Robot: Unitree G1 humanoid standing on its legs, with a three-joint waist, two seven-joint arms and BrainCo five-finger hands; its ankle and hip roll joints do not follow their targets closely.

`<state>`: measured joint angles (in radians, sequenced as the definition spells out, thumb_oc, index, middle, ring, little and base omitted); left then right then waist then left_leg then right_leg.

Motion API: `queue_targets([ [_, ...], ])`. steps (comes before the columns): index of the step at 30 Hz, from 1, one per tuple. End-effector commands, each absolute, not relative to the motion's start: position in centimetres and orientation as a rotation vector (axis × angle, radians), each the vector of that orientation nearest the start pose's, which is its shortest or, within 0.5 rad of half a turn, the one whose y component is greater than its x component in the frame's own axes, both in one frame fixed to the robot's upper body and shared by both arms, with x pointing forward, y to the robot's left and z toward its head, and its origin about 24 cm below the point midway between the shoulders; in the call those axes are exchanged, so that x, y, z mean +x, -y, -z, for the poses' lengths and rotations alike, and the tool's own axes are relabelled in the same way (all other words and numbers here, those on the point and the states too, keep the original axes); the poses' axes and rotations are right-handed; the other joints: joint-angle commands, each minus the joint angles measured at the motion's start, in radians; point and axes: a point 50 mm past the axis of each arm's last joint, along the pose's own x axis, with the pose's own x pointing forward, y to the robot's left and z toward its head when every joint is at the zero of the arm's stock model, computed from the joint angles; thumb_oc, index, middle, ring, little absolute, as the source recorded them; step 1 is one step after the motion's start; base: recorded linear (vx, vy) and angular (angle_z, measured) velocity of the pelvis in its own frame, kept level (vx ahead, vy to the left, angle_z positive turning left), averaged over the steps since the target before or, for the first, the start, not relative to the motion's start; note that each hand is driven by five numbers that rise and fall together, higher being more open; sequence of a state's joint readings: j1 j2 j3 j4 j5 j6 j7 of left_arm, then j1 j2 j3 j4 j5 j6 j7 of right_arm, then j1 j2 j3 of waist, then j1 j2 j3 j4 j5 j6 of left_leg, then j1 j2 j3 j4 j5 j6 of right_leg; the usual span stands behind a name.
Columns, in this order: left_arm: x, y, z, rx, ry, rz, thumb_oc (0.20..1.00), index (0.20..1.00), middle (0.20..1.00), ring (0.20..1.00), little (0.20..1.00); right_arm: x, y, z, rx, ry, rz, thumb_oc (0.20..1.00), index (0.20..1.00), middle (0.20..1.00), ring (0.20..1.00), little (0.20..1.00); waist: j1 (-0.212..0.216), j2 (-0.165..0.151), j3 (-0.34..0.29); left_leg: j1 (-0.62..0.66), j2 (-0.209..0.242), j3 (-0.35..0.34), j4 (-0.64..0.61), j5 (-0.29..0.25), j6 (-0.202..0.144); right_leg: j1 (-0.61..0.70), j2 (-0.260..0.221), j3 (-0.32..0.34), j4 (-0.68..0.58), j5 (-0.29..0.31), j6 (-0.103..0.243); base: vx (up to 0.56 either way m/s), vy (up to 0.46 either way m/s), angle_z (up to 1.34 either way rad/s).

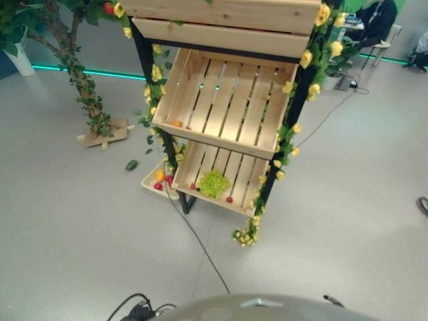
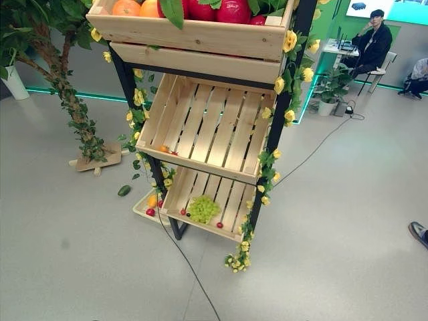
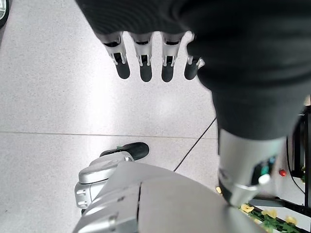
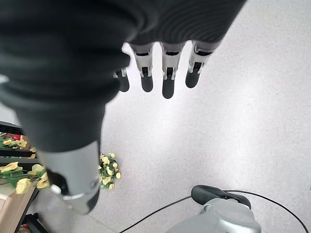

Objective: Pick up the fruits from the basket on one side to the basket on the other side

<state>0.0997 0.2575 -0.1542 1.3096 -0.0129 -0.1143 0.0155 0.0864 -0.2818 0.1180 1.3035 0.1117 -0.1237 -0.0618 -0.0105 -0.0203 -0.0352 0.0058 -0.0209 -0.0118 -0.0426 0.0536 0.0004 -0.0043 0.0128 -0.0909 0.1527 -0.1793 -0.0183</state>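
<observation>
A wooden rack wound with yellow flowers holds stacked crates. The top crate [image 2: 194, 37] carries oranges [image 2: 126, 7] and red apples [image 2: 231, 10]. The middle crate [image 1: 214, 140] is nearly bare, with one small orange fruit [image 1: 176, 123] in its front left corner. In the lower crate [image 1: 221, 202] lie green grapes [image 1: 212, 182] and a few small red fruits [image 1: 229, 199]. A shallow tray [image 1: 148, 186] on the floor to the left has an orange and red fruits. My left hand [image 3: 141, 68] and right hand [image 4: 165, 80] hang over the floor, fingers straight, holding nothing.
An artificial tree [image 1: 83, 87] on a wooden base [image 1: 103, 132] stands left of the rack. A black cable [image 1: 200, 247] runs across the floor from the rack toward me. A person [image 2: 371, 40] sits at the back right. A shoe [image 2: 420, 233] shows at the right edge.
</observation>
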Motion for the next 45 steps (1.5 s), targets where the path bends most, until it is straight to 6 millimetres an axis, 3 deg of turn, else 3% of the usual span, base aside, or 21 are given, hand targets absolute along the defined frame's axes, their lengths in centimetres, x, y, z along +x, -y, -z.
queue_targets([
  [1, 5.6, -24.4, 16.5, 0.313, -1.263, -0.048, 1.0, 1.0, 1.0, 1.0, 1.0, 7.3, 25.5, 15.9, -0.252, -1.194, 0.189, 1.0, 1.0, 1.0, 1.0, 1.0, 0.002, -0.023, 0.023, 0.015, 0.004, -0.01, 0.068, -0.075, -0.023, 0.007, -0.054, 0.028, -0.058, 0.148, 0.105, -0.03, -0.047, 0.02],
  [7, 6.6, -25.2, 16.1, 0.31, -1.217, -0.083, 1.0, 1.0, 1.0, 1.0, 1.0, 7.7, 26.0, 15.6, -0.218, -1.164, 0.244, 1.0, 1.0, 1.0, 1.0, 1.0, 0.021, -0.031, 0.088, -0.061, 0.012, -0.086, 0.141, -0.062, -0.042, -0.034, -0.042, -0.025, 0.012, 0.11, 0.08, -0.15, -0.1, 0.32],
  [9, 8.3, -25.7, 15.6, 0.32, -1.162, -0.109, 1.0, 1.0, 1.0, 1.0, 1.0, 7.8, 26.9, 15.3, -0.228, -1.141, 0.294, 1.0, 1.0, 1.0, 1.0, 1.0, 0.043, -0.028, 0.145, -0.158, 0.01, -0.165, 0.147, 0.013, -0.079, -0.063, -0.039, -0.107, -0.016, 0.115, 0.066, -0.38, -0.17, 1.17],
  [11, 9.6, -25.7, 15.2, 0.324, -1.116, -0.129, 1.0, 1.0, 1.0, 1.0, 1.0, 8.0, 27.6, 15.0, -0.239, -1.125, 0.328, 1.0, 1.0, 1.0, 1.0, 1.0, 0.046, -0.013, 0.169, -0.219, 0.02, -0.194, 0.099, 0.093, -0.108, -0.085, -0.053, -0.177, -0.021, 0.112, 0.064, -0.27, -0.047, 1.63],
  [13, 10.2, -25.7, 15.1, 0.322, -1.097, -0.138, 1.0, 1.0, 1.0, 1.0, 1.0, 8.3, 27.8, 14.8, -0.249, -1.115, 0.333, 1.0, 1.0, 1.0, 1.0, 1.0, 0.046, -0.017, 0.176, -0.249, 0.019, -0.18, 0.107, 0.095, -0.102, -0.102, -0.067, -0.196, -0.024, 0.122, 0.067, -0.18, -0.025, 1.29],
  [14, 10.3, -26.0, 15.0, 0.314, -1.095, -0.157, 1.0, 1.0, 1.0, 1.0, 1.0, 9.3, 28.2, 14.4, -0.259, -1.078, 0.344, 1.0, 1.0, 1.0, 1.0, 1.0, 0.036, -0.035, 0.173, -0.238, 0.033, -0.091, 0.173, 0.034, -0.081, -0.117, -0.093, -0.232, -0.042, 0.141, 0.075, -0.2, -0.084, 1.06],
  [16, 10.0, -26.0, 15.1, 0.308, -1.108, -0.159, 1.0, 1.0, 1.0, 1.0, 1.0, 9.0, 28.6, 14.3, -0.253, -1.078, 0.37, 1.0, 1.0, 1.0, 1.0, 1.0, 0.004, -0.043, 0.16, -0.202, 0.08, 0.07, 0.232, -0.036, -0.067, -0.111, -0.112, -0.302, -0.057, 0.146, 0.074, -0.21, -0.078, 0.81],
  [17, 10.0, -26.1, 15.0, 0.308, -1.109, -0.158, 1.0, 1.0, 1.0, 1.0, 1.0, 8.8, 28.7, 14.3, -0.249, -1.081, 0.38, 1.0, 1.0, 1.0, 1.0, 1.0, -0.009, -0.044, 0.154, -0.18, 0.103, 0.127, 0.24, -0.06, -0.067, -0.106, -0.118, -0.329, -0.067, 0.148, 0.074, -0.09, -0.021, 1.08],
  [18, 10.0, -26.1, 15.0, 0.308, -1.11, -0.158, 1.0, 1.0, 1.0, 1.0, 1.0, 8.8, 28.7, 14.3, -0.249, -1.082, 0.38, 1.0, 1.0, 1.0, 1.0, 1.0, -0.009, -0.043, 0.155, -0.18, 0.104, 0.127, 0.242, -0.061, -0.068, -0.104, -0.118, -0.329, -0.068, 0.148, 0.074, -0.06, 0.003, 1.71],
  [19, 10.3, -26.2, 14.9, 0.304, -1.1, -0.158, 1.0, 1.0, 1.0, 1.0, 1.0, 8.8, 28.9, 14.2, -0.241, -1.074, 0.394, 1.0, 1.0, 1.0, 1.0, 1.0, -0.033, -0.033, 0.15, -0.117, 0.157, 0.231, 0.246, -0.123, -0.082, -0.097, -0.126, -0.37, -0.073, 0.142, 0.085, -0.09, 0.04, 1.55],
  [21, 10.7, -26.0, 14.8, 0.314, -1.083, -0.136, 1.0, 1.0, 1.0, 1.0, 1.0, 8.9, 29.0, 14.1, -0.248, -1.067, 0.398, 1.0, 1.0, 1.0, 1.0, 1.0, -0.048, -0.018, 0.158, -0.087, 0.177, 0.294, 0.231, -0.135, -0.093, -0.104, -0.144, -0.418, -0.066, 0.153, 0.089, -0.15, 0.118, 1.49],
  [24, 10.6, -25.5, 14.9, 0.33, -1.072, -0.093, 1.0, 1.0, 1.0, 1.0, 1.0, 8.6, 29.3, 14.1, -0.254, -1.079, 0.401, 1.0, 1.0, 1.0, 1.0, 1.0, -0.044, 0.005, 0.162, -0.085, 0.179, 0.353, 0.148, -0.098, -0.097, -0.105, -0.175, -0.47, -0.051, 0.18, 0.112, -0.06, 0.206, 1.09],
  [29, 10.6, -26.0, 14.6, 0.348, -1.05, -0.092, 1.0, 1.0, 1.0, 1.0, 1.0, 9.2, 28.6, 14.2, -0.277, -1.08, 0.345, 1.0, 1.0, 1.0, 1.0, 1.0, -0.001, -0.009, 0.173, -0.101, 0.142, 0.307, 0.146, -0.106, -0.075, -0.104, -0.225, -0.494, -0.02, 0.207, 0.132, 0.0, 0.177, 0.76],
  [32, 10.6, -26.7, 14.3, 0.353, -1.036, -0.119, 1.0, 1.0, 1.0, 1.0, 1.0, 9.9, 27.9, 14.3, -0.299, -1.075, 0.292, 1.0, 1.0, 1.0, 1.0, 1.0, 0.051, -0.018, 0.171, -0.115, 0.103, 0.265, 0.152, -0.124, -0.053, -0.098, -0.262, -0.503, -0.036, 0.239, 0.154, 0.02, 0.222, 0.22],
  [39, 11.2, -26.7, 14.0, 0.363, -1.001, -0.112, 1.0, 1.0, 1.0, 1.0, 1.0, 11.2, 27.3, 14.2, -0.316, -1.053, 0.253, 1.0, 1.0, 1.0, 1.0, 1.0, 0.109, 0.002, 0.153, -0.121, 0.007, 0.166, 0.149, -0.148, -0.017, -0.07, -0.343, -0.471, -0.028, 0.279, 0.194, 0.06, 0.299, 0.53],
  [40, 11.2, -26.8, 14.0, 0.37, -1.0, -0.106, 1.0, 1.0, 1.0, 1.0, 1.0, 11.2, 27.1, 14.2, -0.314, -1.051, 0.249, 1.0, 1.0, 1.0, 1.0, 1.0, 0.11, 0.007, 0.152, -0.117, -0.009, 0.148, 0.153, -0.151, -0.009, -0.074, -0.351, -0.44, 0.02, 0.269, 0.188, 0.06, 0.347, 0.62],
  [41, 11.5, -26.6, 13.9, 0.382, -0.986, -0.088, 1.0, 1.0, 1.0, 1.0, 1.0, 11.4, 27.0, 14.2, -0.308, -1.042, 0.24, 1.0, 1.0, 1.0, 1.0, 1.0, 0.092, 0.012, 0.156, -0.123, -0.04, 0.112, 0.158, -0.127, 0.014, -0.094, -0.34, -0.351, 0.073, 0.271, 0.161, 0.03, 0.243, 0.54],
  [42, 11.5, -26.6, 13.9, 0.382, -0.986, -0.088, 1.0, 1.0, 1.0, 1.0, 1.0, 11.4, 27.0, 14.2, -0.308, -1.042, 0.24, 1.0, 1.0, 1.0, 1.0, 1.0, 0.092, 0.011, 0.156, -0.124, -0.042, 0.112, 0.158, -0.128, 0.015, -0.097, -0.342, -0.35, 0.078, 0.269, 0.161, 0.08, 0.305, 0.99],
  [43, 12.3, -26.5, 13.6, 0.407, -0.958, -0.056, 1.0, 1.0, 1.0, 1.0, 1.0, 11.4, 27.0, 14.1, -0.289, -1.031, 0.236, 1.0, 1.0, 1.0, 1.0, 1.0, 0.035, 0.029, 0.158, -0.105, -0.079, 0.016, 0.143, -0.105, 0.026, -0.148, -0.2, -0.08, 0.134, 0.22, 0.136, 0.14, 0.251, 1.19],
  [44, 12.6, -26.4, 13.5, 0.416, -0.946, -0.039, 1.0, 1.0, 1.0, 1.0, 1.0, 11.1, 27.2, 14.1, -0.289, -1.033, 0.238, 1.0, 1.0, 1.0, 1.0, 1.0, 0.013, 0.034, 0.159, -0.094, -0.096, -0.033, 0.141, -0.096, 0.027, -0.175, -0.135, -0.006, 0.165, 0.196, 0.122, 0.19, 0.307, 1.99],
  [45, 13.0, -26.2, 13.4, 0.422, -0.932, -0.028, 1.0, 1.0, 1.0, 1.0, 1.0, 10.9, 27.5, 14.1, -0.296, -1.038, 0.246, 1.0, 1.0, 1.0, 1.0, 1.0, 0.004, 0.037, 0.164, -0.084, -0.111, -0.079, 0.142, -0.095, 0.028, -0.198, -0.105, 0.004, 0.173, 0.179, 0.11, 0.09, 0.129, 1.94],
])
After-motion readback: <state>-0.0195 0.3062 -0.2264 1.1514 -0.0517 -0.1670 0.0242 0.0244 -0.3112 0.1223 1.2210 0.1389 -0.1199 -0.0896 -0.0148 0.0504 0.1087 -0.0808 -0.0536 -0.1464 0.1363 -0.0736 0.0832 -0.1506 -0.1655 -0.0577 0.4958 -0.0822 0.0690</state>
